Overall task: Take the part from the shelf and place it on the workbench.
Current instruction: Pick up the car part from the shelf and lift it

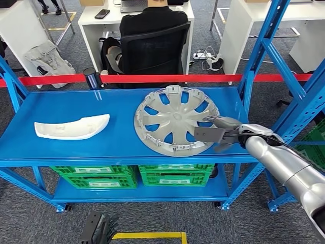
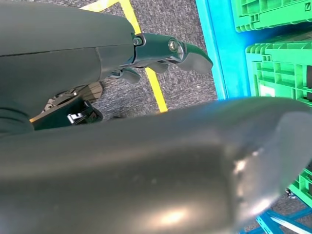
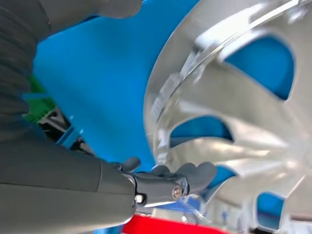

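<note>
**A:** Start at the left of your head view. What lies on the blue shelf [image 1: 115,142]?

**B:** 1 white curved panel [image 1: 72,127], long axis running left to right. To its right is the silver wheel cover [image 1: 174,119], lying flat on the same deck. Furthest right, your right hand [image 1: 215,133] reaches in over the cover's near-right rim.

**A:** Is it grasping?

**B:** You have fingers [image 3: 191,176] stretched out at the rim, 1 lying over the edge, but I judge nothing clamped yet, so the hand is released. The cover lies just left of the palm, so the right arm is the nearer 1.

**A:** And your left hand [image 2: 173,51]?

**B:** It hangs low over the carpet by the yellow floor tape [image 2: 147,73], fingers loose, holding nothing.

**A:** What does the right wrist view add?

**B:** Fingertips over the rim's lip, which the head view hides. The head view alone gives you the cover's whole outline.
</note>
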